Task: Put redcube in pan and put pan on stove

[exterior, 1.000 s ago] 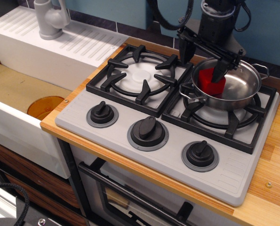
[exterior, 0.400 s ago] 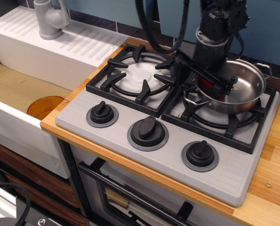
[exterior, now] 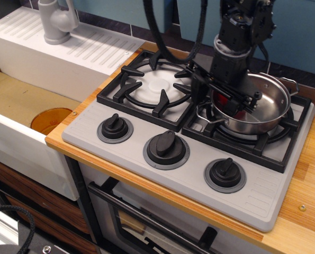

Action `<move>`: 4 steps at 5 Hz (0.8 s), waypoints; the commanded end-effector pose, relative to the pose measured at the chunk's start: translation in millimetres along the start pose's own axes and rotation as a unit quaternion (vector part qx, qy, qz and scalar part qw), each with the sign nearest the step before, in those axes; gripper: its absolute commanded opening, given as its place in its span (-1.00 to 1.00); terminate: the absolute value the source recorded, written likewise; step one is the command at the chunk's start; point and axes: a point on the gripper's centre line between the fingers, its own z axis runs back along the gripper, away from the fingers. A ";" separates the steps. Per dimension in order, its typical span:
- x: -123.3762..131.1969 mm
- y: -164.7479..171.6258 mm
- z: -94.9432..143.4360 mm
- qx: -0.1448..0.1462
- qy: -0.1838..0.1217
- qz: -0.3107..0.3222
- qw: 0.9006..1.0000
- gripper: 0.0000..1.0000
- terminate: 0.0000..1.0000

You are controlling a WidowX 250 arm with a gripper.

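Sitting on the right burner grate of the stove (exterior: pixel 199 174), the pan (exterior: pixel 266 108) has slid slightly left and nearer than a moment ago. The gripper (exterior: pixel 226 92) has dropped over its left rim, hiding most of the redcube (exterior: pixel 242 112) inside; its grasp cannot be told. Placement looks nearly finished.
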 end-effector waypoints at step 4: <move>14.6 -0.7 86.3 0.013 0.015 -0.012 1.000 -1.00 -1.00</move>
